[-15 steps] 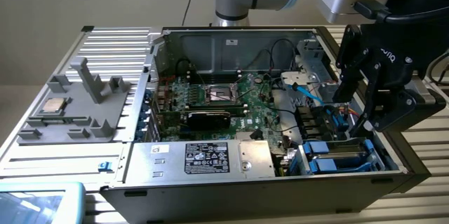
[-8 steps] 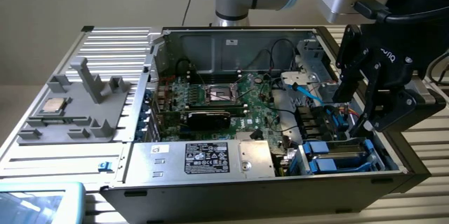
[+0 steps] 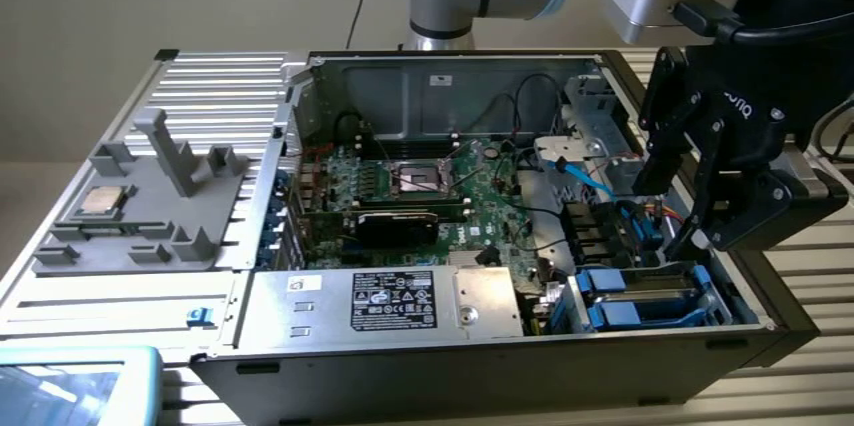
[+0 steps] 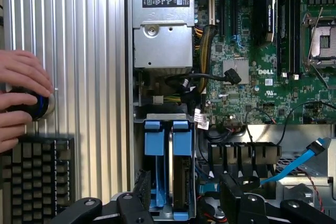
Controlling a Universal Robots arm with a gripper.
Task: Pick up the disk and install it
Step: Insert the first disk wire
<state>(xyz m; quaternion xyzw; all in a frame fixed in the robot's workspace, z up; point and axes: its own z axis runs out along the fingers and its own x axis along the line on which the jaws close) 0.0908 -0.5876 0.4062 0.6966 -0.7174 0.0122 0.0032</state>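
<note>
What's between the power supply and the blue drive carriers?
A black looped cable and a white connector lie between the power supply and the blue carriers, in the wrist view.

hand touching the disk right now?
Cannot tell. In the exterior view the hand hangs right above the disk, with any gap hidden; the wrist view shows neither contact nor gap plainly.

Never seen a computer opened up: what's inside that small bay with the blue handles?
Two blue handles side by side; deeper in, what looks like the disk standing on edge. Its label and the floor of the bay are covered.
</note>
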